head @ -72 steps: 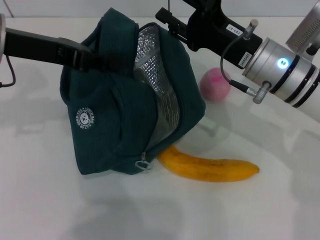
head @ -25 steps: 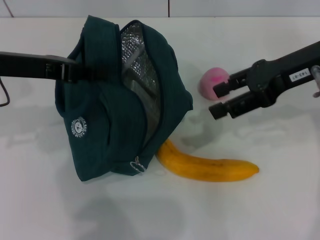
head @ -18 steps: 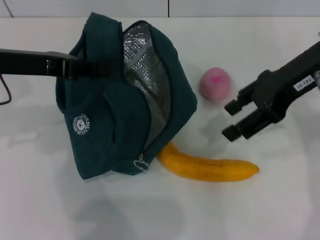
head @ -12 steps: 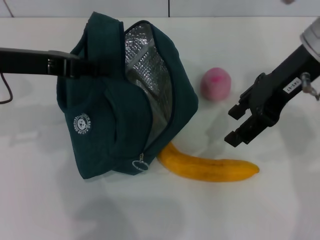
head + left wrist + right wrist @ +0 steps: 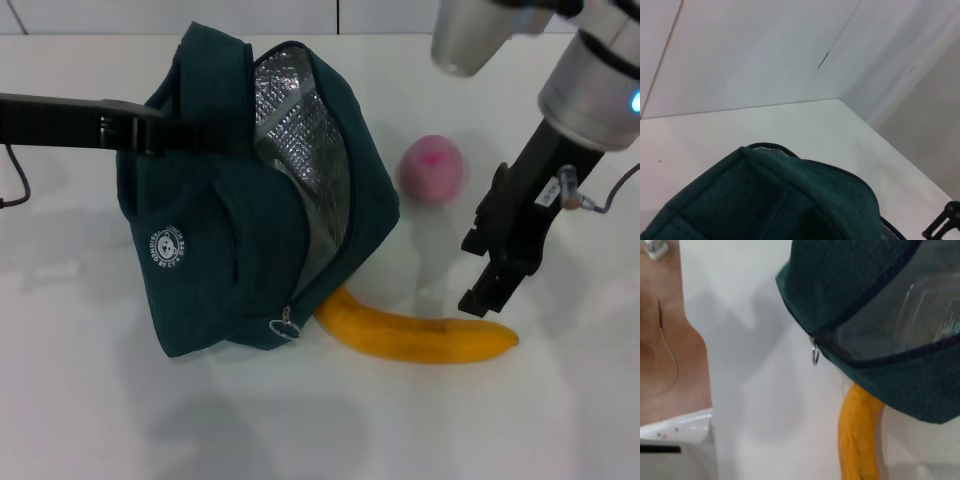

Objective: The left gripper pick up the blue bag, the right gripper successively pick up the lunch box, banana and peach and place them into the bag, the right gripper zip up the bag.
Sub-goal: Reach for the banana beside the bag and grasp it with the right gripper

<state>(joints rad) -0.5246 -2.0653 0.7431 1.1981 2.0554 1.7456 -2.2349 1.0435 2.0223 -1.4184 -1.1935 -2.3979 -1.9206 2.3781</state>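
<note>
The blue bag sits tilted at centre left, its mouth open and the foil lining showing. My left gripper is shut on the bag's handle near its top. Inside the bag, the right wrist view shows the clear lunch box. The banana lies on the table with one end tucked under the bag's lower edge. The peach rests to the right of the bag. My right gripper points down, open and empty, just above the banana's right part. The zipper ring pull hangs at the bag's lower corner.
The white table extends on all sides. In the right wrist view its edge drops to a brown floor with a thin cable. A cable loops at the far left of the table.
My right gripper has come away from the bag's mouth, swung right past the peach and turned downward over the banana. The bag has stayed held by the left gripper.
</note>
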